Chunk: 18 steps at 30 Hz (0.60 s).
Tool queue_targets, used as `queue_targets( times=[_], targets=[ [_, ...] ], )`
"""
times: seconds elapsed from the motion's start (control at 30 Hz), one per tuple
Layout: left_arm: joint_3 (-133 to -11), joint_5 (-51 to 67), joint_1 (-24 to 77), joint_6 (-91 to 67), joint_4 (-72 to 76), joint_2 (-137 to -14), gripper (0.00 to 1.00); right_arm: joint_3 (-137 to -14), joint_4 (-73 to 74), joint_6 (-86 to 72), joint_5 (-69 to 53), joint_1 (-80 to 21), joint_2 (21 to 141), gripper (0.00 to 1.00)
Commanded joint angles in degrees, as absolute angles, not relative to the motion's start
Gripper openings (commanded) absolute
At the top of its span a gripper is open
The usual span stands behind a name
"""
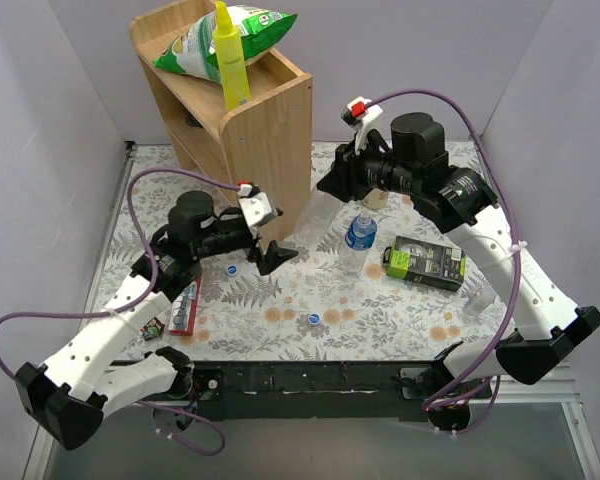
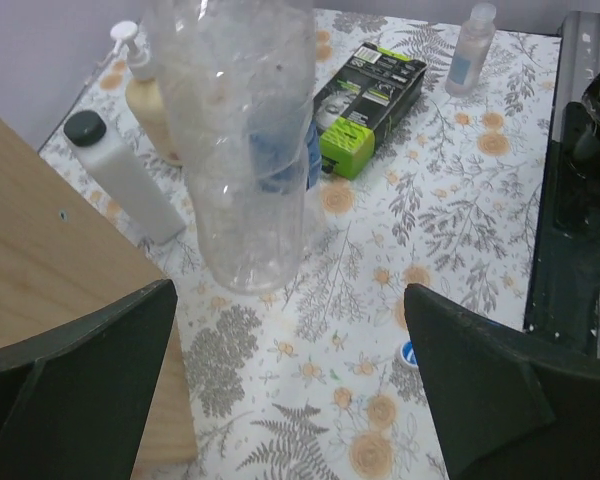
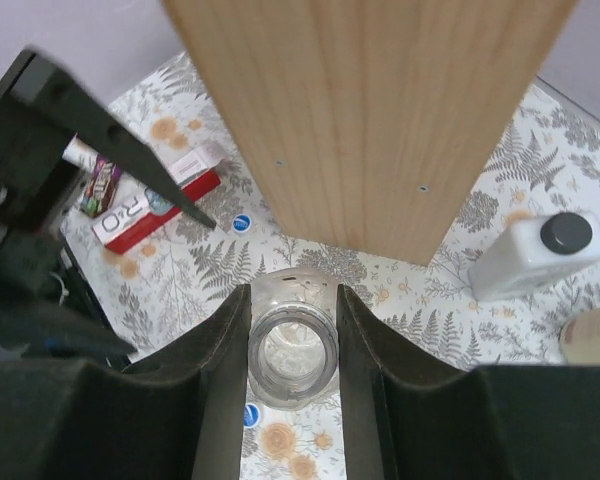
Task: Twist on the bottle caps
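My right gripper [image 1: 330, 186] is shut on the neck of the plain clear bottle [image 1: 318, 216], held beside the wooden shelf. In the right wrist view its open, capless mouth [image 3: 292, 345] sits between my fingers [image 3: 220, 340]. The blue-labelled bottle [image 1: 358, 236] stands just right of it, capless too. One blue cap [image 1: 232, 269] lies near my left gripper and another [image 1: 313, 319] nearer the front edge. My left gripper [image 1: 272, 236] is open and empty, facing the plain bottle [image 2: 245, 150], with a cap [image 2: 410, 352] by its right finger.
A wooden shelf [image 1: 250, 130] stands at the back left with a chip bag and a yellow bottle on it. A red box [image 1: 184, 305] lies at the left and a green-black box [image 1: 425, 262] at the right. A white dark-capped bottle [image 2: 120, 175] and a cream pump bottle [image 2: 150, 100] stand behind.
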<state>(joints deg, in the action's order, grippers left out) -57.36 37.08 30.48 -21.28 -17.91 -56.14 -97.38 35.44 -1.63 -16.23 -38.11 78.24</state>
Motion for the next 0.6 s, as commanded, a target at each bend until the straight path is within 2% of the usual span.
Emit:
queue_targets(
  times=[0.0,0.07,0.4,0.57],
  targets=[
    [-57.66,21.73,40.33,-20.92,-8.71,-59.23,0.98,-101.34,31.99,-12.90,-7.83,-37.88,79.45,0.01],
    [-57.74,15.40,43.40,-20.91,-5.73,-61.60,0.98,-101.69,31.47,-13.71,-7.73,-37.71,79.63,0.01],
    [-60.12,0.72,46.49,-24.34,4.30,-70.04,0.98,-101.87,30.32,-15.47,-6.42,-37.53,79.54,0.01],
    [-60.38,2.02,47.28,-24.35,6.33,-72.51,0.98,-100.99,29.97,-15.91,-6.15,-37.44,78.93,0.01]
  ],
)
